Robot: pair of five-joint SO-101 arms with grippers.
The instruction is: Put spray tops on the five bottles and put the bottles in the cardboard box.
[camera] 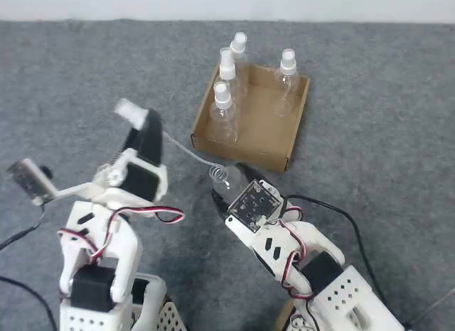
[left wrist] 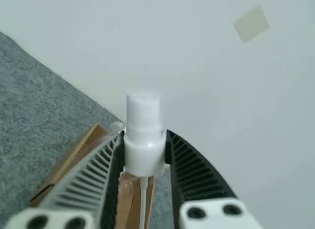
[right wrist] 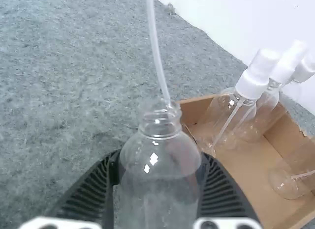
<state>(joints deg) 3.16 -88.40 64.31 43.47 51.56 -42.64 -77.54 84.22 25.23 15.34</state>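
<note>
bottle [right wrist: 160,160], the fifth and the only one uncapped, is held just outside the near wall of the cardboard box [camera: 245,155], tilted and clear of the grey carpet [camera: 370,132]. the right gripper [right wrist: 160,163] is pinched around its upper body, one jaw on each side below the shoulder. four capped bottles [camera: 222,118] stand inside the box. the spray top [left wrist: 143,135] is held up off the box's side nearest the left arm, well apart from the bottle. the left gripper [left wrist: 143,139] is clamped on its collar, with the nozzle head clear above the jaws. the dip tube [camera: 186,152] runs from the top across to the bottle, its end at the mouth and seemingly just inside (the tip itself is hard to make out). assessment of handling: the bottle is empty clear plastic, judged light, thin-walled and smooth, so it is likely to dent under a hard squeeze and to slip or turn under a weak one. the present hold high on the body looks sound, as it leaves the neck free. the spray top appears rigid and is best held by the collar. the tube is thin and bends readily, so it will need feeding in along its own line to avoid buckling. risk noted: side load from the tube could tip so light a bottle if the hold loosens.
</note>
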